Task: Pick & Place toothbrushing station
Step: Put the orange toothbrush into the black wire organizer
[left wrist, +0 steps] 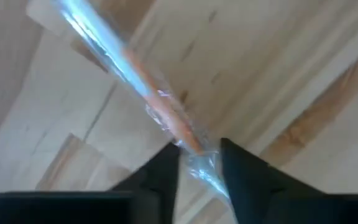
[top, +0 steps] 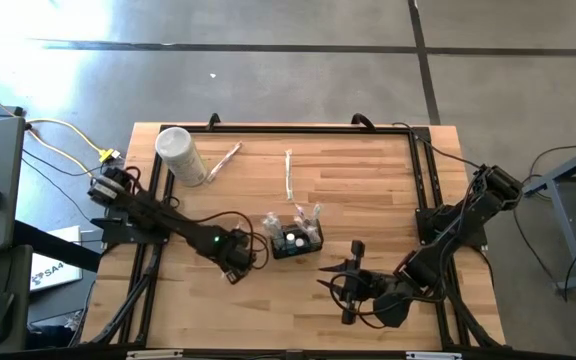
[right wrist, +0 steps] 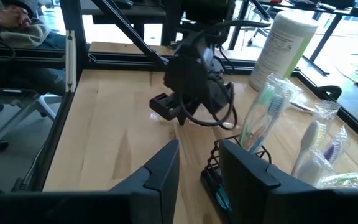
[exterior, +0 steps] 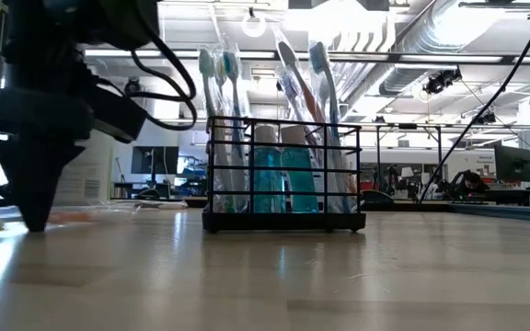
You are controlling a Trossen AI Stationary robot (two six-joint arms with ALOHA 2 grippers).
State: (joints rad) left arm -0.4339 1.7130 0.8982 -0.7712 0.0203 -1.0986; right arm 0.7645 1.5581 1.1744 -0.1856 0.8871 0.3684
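The toothbrushing station [top: 296, 239], a small black wire holder, stands on the table's middle with several toothbrushes and blue items upright in it [exterior: 283, 175]. My left gripper [top: 234, 262] points down at the table just left of it, closing on a plastic-wrapped, orange-handled toothbrush [left wrist: 135, 81] that lies flat on the wood. My right gripper [top: 343, 275] hovers to the right of the station, a narrow gap between its fingers [right wrist: 199, 155] with nothing in it. My left gripper is closing on the wrapped toothbrush between its two fingers at a stretch of the clear wrapper just past the orange handle [left wrist: 199, 163]. The fingers come from above, pointing down, and lie across the toothbrush. It lies flat on the table.
A tall white canister [top: 180, 155] stands at the far left of the table. Two more wrapped toothbrushes [top: 226, 160] [top: 288, 175] lie on the wood beyond the station. A black frame [top: 423, 180] rims the table.
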